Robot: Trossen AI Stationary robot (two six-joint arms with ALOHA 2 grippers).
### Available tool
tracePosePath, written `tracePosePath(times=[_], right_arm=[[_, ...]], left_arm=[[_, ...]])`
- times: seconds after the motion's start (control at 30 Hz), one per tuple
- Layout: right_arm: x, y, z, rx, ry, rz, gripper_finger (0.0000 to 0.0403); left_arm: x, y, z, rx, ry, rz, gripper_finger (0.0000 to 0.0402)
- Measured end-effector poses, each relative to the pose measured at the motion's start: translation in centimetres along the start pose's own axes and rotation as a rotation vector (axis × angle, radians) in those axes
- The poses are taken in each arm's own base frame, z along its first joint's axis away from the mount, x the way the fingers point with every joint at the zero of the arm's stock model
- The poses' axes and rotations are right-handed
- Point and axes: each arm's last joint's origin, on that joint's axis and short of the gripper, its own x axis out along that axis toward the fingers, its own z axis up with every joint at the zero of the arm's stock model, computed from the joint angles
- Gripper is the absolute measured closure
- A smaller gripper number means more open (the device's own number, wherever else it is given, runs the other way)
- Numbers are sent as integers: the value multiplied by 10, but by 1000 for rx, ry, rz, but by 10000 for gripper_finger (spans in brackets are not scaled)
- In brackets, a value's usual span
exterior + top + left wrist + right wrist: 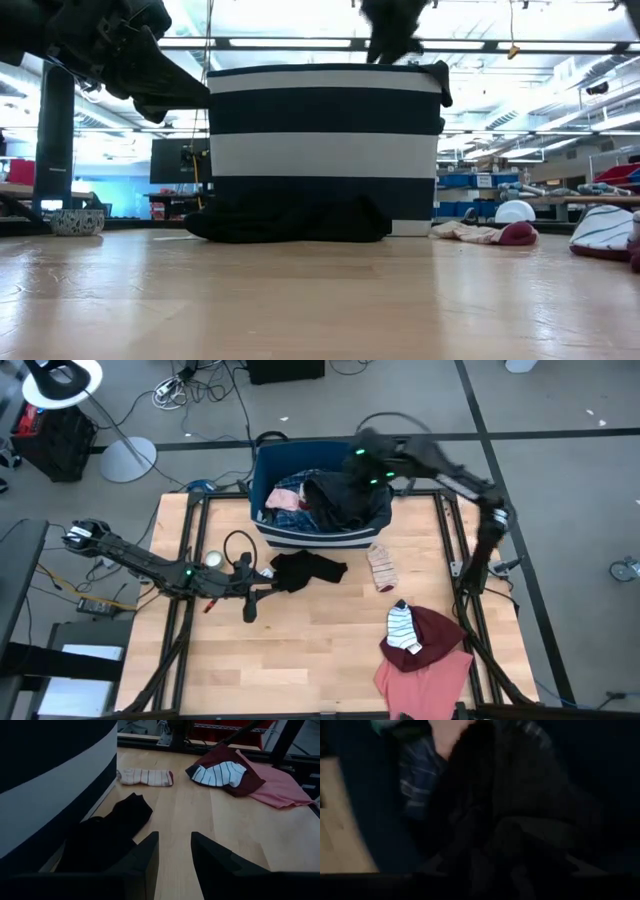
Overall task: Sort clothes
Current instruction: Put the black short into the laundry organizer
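1. The wooden table point(300, 660) fills the lower centre of the high view, with both dark arms reaching in over it.
2. A navy bin with white stripes point(322, 532) sits at the table's upper centre. It holds a dark grey garment point(340, 498) heaped on its right side and plaid and pink clothes point(288, 495) on its left.
3. A salmon pink garment point(425, 678) lies at the lower right of the table, with a maroon garment point(440, 632) touching its upper edge.
4. A black garment point(305, 570) lies just below the bin's front wall, left of centre.
5. The right gripper point(362, 448) hovers over the bin's upper right rim; its fingers are part open.
6. The left gripper point(268, 574) is raised above the black garment's left edge, fingers parted and empty.
7. A black-and-white striped sock point(402, 628) rests on the maroon garment.
8. A pale striped sock point(382, 568) lies alone, right of the black garment.
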Motion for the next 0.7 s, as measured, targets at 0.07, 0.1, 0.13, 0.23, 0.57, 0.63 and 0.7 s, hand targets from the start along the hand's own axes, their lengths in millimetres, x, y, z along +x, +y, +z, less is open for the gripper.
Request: tracePosePath(times=[0.07, 0.1, 0.13, 0.23, 0.57, 0.63, 0.7], right_arm=[[-29, 2, -7, -9, -61, -16, 228], [-43, 4, -12, -15, -92, -33, 228], [-56, 5, -17, -20, -123, -53, 228], [-89, 10, -40, -32, -191, -97, 230], [-96, 13, -154, 0, -220, -139, 234], [-86, 14, -174, -6, -246, -116, 235], [-77, 13, -190, 11, -301, -92, 237]], left_arm=[[0, 0, 0, 0, 2, -4, 282], [0, 0, 0, 0, 4, -11, 282], [0, -1, 0, 0, 5, -19, 282], [0, -1, 0, 0, 7, -27, 282], [0, -1, 0, 0, 7, -26, 282], [0, -1, 0, 0, 7, -26, 282], [0, -1, 0, -1, 6, -26, 282]])
